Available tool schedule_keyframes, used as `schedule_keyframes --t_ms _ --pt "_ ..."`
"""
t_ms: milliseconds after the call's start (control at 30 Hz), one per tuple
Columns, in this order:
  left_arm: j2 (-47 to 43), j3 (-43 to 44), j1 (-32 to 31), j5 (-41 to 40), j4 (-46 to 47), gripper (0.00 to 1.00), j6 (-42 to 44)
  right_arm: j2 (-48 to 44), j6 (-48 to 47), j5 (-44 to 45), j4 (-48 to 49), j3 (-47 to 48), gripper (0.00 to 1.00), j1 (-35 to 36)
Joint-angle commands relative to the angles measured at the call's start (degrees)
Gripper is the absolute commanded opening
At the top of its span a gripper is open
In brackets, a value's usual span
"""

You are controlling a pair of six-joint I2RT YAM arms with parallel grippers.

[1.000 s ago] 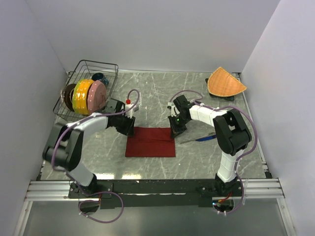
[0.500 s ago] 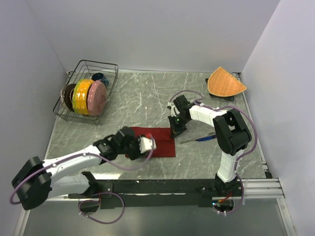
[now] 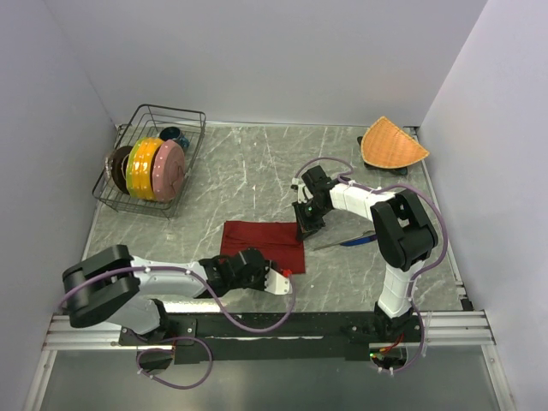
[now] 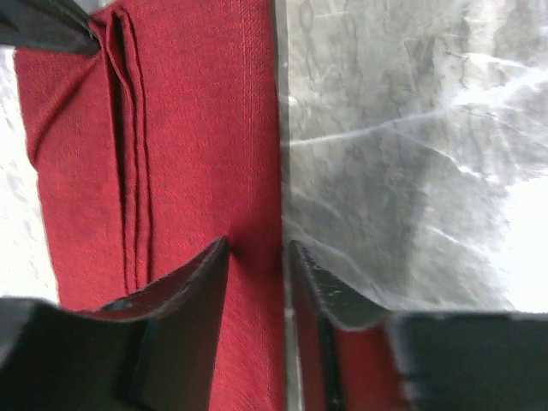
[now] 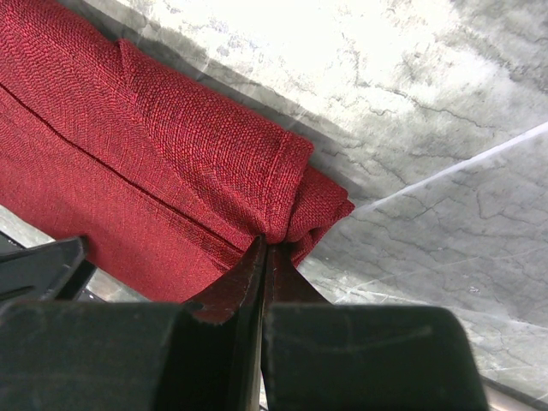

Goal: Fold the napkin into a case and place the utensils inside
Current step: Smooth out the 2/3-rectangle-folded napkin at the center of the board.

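The dark red napkin lies folded flat mid-table, with layered fold lines showing in the left wrist view. My left gripper sits low at the middle of its near edge, jaws apart and straddling the cloth's edge, one finger over the napkin, the other over bare table. My right gripper is shut on the bunched far right corner. The blue knife and silver fork lie just right of the napkin, under the right arm.
A wire dish rack holding coloured plates stands at the back left. An orange woven fan-shaped mat lies at the back right. The left arm stretches along the table's near edge.
My left arm has swung from the napkin's far left corner round to the middle of its near edge. The right gripper has kept its pinch in place.
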Motion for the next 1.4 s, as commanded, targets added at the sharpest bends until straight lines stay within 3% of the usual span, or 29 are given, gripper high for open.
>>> schedule_keyframes --t_ms 0,33,133,400,433,533,567,700,833,900,1000,1267,1367 --pt "4.7 0.7 -0.6 -2.8 1.2 0.3 1.0 2.3 -1.1 3.2 2.5 -2.2 0.0 0.6" --pt "5.0 1.3 -0.5 -2.5 0.2 0.21 0.1 1.9 -1.3 3.4 2.4 -2.5 0.0 0.6" --pt "4.0 3.4 1.3 0.9 -3.8 0.08 -4.6 1.5 -2.3 4.0 2.7 -2.7 0.0 0.6" --pt "1.4 4.9 2.6 6.6 -10.6 0.01 -7.0 -0.3 -4.5 4.6 1.9 -1.1 0.0 0.6" --pt "1.5 4.8 2.6 6.7 -11.0 0.04 -7.4 -0.8 -5.3 5.1 1.7 -0.5 0.0 0.6" --pt "-1.1 5.6 3.4 8.9 -12.9 0.3 -9.3 -0.9 -6.0 4.6 0.8 0.6 0.0 0.6" --pt "-2.7 5.9 4.2 9.7 -12.7 0.32 -10.3 -0.9 -6.0 4.4 0.7 0.7 0.0 0.7" --pt "-7.8 10.0 14.0 15.6 -17.4 0.33 -14.3 -0.9 -6.5 5.3 1.2 -0.1 0.0 1.5" --pt "-9.7 11.7 18.6 18.8 -23.1 0.35 -12.8 -1.4 -7.4 6.0 1.1 -0.2 0.0 1.8" --pt "-10.1 11.7 18.8 20.6 -25.0 0.38 -12.2 -1.8 -8.2 6.5 0.7 0.2 0.0 1.8" --pt "-10.0 10.9 18.1 21.5 -25.0 0.49 -11.5 -2.2 -8.8 6.9 0.1 1.0 0.0 1.8" --pt "-4.1 7.8 16.3 14.2 -22.5 0.49 -9.2 -2.5 -11.7 8.9 -0.6 0.9 0.0 1.9" --pt "-1.0 7.3 16.4 13.1 -24.0 0.44 -8.0 -2.7 -12.6 9.1 -1.1 1.7 0.0 1.9"
